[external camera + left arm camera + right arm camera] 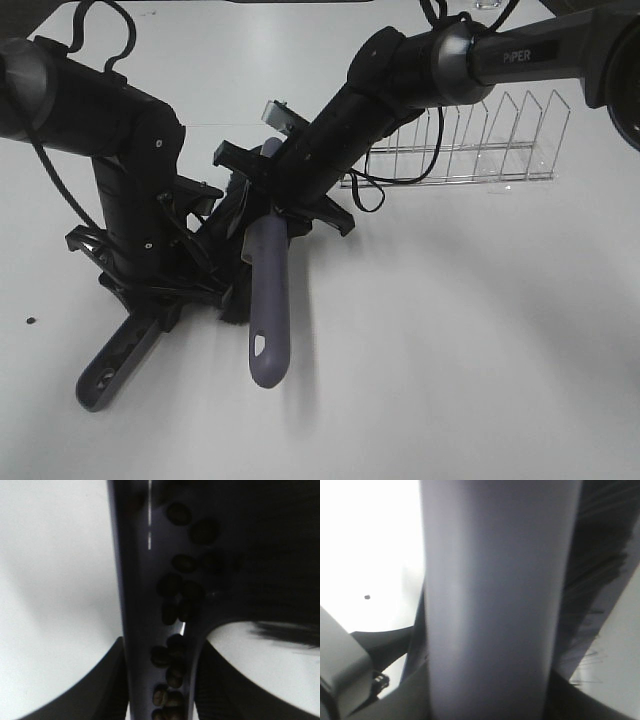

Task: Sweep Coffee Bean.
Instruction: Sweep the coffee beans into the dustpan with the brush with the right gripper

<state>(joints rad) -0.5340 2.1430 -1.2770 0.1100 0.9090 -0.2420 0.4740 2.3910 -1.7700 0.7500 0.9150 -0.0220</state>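
Observation:
Several coffee beans (172, 630) lie in a dark dustpan (135, 580), with the brush's black bristles (270, 555) close beside them. One stray bean (32, 321) lies on the white table at the far left; it also shows in the right wrist view (367, 597). My left gripper (152, 298) is shut on the dustpan, whose handle (108, 366) points toward the front left. My right gripper (276, 205) is shut on the brush's grey-purple handle (268, 310), which fills the right wrist view (490, 605). The brush head is mostly hidden behind the arms.
A clear wire rack (470, 150) stands at the back right of the white table (480, 350). The two arms cross closely in the left middle, cables hanging from both.

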